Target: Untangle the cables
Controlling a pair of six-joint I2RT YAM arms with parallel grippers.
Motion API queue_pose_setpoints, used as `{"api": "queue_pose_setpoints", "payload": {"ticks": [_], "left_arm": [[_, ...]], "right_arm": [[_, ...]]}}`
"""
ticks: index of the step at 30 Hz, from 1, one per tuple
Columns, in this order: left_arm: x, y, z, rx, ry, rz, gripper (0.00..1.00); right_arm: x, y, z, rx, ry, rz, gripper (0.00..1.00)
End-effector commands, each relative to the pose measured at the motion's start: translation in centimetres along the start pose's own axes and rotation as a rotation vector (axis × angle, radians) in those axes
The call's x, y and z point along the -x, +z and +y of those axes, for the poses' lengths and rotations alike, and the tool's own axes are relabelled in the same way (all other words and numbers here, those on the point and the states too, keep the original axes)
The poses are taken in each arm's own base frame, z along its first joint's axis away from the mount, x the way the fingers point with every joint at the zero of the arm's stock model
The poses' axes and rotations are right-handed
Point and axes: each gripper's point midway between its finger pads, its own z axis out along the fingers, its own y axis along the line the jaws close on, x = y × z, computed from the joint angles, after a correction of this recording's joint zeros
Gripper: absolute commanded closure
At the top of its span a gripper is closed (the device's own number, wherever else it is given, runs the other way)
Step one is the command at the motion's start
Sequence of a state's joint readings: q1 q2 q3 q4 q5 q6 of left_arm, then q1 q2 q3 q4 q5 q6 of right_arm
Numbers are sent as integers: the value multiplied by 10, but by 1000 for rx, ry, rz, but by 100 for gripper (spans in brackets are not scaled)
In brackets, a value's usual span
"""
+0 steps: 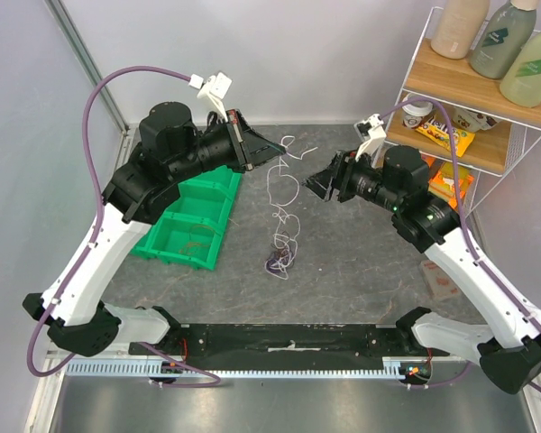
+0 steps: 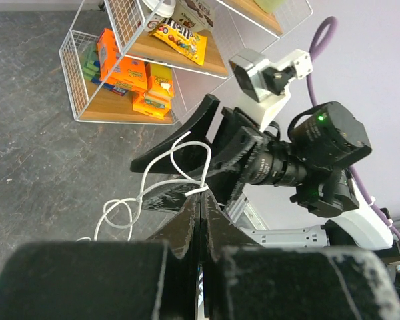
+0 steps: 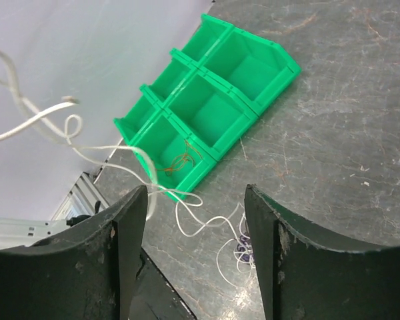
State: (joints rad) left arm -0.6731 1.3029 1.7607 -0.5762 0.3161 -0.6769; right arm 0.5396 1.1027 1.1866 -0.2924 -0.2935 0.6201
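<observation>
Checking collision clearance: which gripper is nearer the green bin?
Left. The left gripper is by the green bin, at its far right corner; the right gripper is farther right, beyond the white cable.

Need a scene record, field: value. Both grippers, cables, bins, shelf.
left gripper: shut on the thin white cable
right gripper: open, nothing between its fingers
cable clump: tangled thin white, purple and dark wires, lying on the grey table between the arms
green plastic bins: left of the clump; a thin orange wire lies in one compartment
white wire shelf: back right, holding snack packs and bottles
</observation>
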Motion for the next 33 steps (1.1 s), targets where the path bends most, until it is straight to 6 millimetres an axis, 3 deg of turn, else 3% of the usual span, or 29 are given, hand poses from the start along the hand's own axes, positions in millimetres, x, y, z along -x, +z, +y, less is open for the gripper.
{"api": "queue_pose_setpoints", "payload": {"ticks": [1, 8, 12, 14, 17, 18, 19, 20, 22, 23, 25, 28, 30, 33], "left_arm": [[1, -4, -3, -16, 8, -3, 98], [3, -6, -6, -29, 16, -4, 98], [3, -7, -8, -33, 11, -4, 98], [2, -7, -7, -34, 14, 0, 98], [-3, -5, -1, -14, 30, 17, 98], [-5, -4, 5, 9, 27, 25, 94], [-7, -5, 13, 45, 19, 32, 79], [-10, -7, 24, 93, 4, 47, 56], [-13, -13, 41, 168, -21, 62, 25], [-14, -15, 51, 193, -32, 68, 15], [-22, -18, 62, 191, -54, 102, 10], [-48, -13, 72, 143, -81, 187, 10], [-65, -9, 65, 35, -99, 234, 14], [-78, -9, 33, -225, -121, 248, 17]], "right_arm": [[20, -12, 28, 100, -35, -60, 32], [-3, 7, 49, 230, 46, -8, 35], [-16, 23, 45, 227, 61, 38, 43], [-21, 28, 49, 253, 84, 62, 55], [-16, 24, 54, 266, 69, 52, 96], [-12, 20, 54, 251, 59, 43, 100], [-8, 14, 55, 241, 48, 27, 100], [-3, 8, 57, 238, 40, 11, 100], [5, -5, 65, 248, 43, -9, 100], [7, -10, 68, 254, 53, -12, 100], [14, -21, 79, 287, 79, -25, 100], [26, -33, 91, 314, 99, -53, 100], [35, -40, 97, 320, 94, -73, 100], [47, -45, 104, 330, 97, -97, 100]]}}
